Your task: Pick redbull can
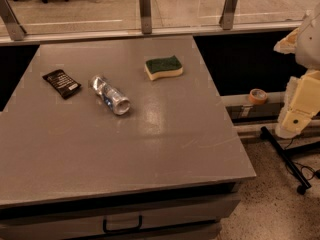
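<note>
The redbull can [110, 95] is a slim shiny silver can with blue markings. It lies on its side on the grey table [150, 154], left of the middle, with its round silver end toward the front right. My gripper [291, 121] hangs on the cream-coloured arm at the right edge of the view. It is off the table, well to the right of the can and touching nothing.
A flat black snack packet [61, 83] lies left of the can. A green and yellow sponge [163, 67] lies behind and to its right. A tape roll [258, 96] sits on a ledge beyond the table's right edge. A black stand [287, 159] is on the floor. A glass railing runs along the back.
</note>
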{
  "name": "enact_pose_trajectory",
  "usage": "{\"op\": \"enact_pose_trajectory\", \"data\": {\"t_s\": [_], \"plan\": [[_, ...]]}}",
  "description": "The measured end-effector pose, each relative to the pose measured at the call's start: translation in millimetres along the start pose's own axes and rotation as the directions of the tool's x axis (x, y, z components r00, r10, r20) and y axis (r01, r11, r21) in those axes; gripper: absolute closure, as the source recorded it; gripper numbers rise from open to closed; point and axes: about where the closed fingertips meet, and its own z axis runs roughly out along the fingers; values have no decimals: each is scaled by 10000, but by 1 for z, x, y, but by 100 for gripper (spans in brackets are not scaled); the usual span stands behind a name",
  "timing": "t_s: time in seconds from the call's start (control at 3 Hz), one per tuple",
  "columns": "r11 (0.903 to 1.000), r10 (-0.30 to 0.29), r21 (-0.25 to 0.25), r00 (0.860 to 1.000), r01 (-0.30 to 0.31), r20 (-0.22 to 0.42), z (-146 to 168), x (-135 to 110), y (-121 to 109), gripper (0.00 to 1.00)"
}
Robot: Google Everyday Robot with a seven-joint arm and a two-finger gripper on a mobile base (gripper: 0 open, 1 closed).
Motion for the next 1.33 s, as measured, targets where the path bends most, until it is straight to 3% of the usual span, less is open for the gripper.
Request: {"op": "enact_pose_trajectory", "data": {"t_s": [0.33, 0.67, 1.0, 1.33], "plan": [[10000, 0, 2, 10000, 0, 1, 0, 0, 0, 0], [9983, 569, -131, 9983, -567, 92, 5, -16, -7, 0], [9916, 1226, -437, 9922, -1215, 235, 30, -69, -32, 0], [9731, 2208, -829, 9731, -2151, 657, 62, -137, -61, 0]]}}
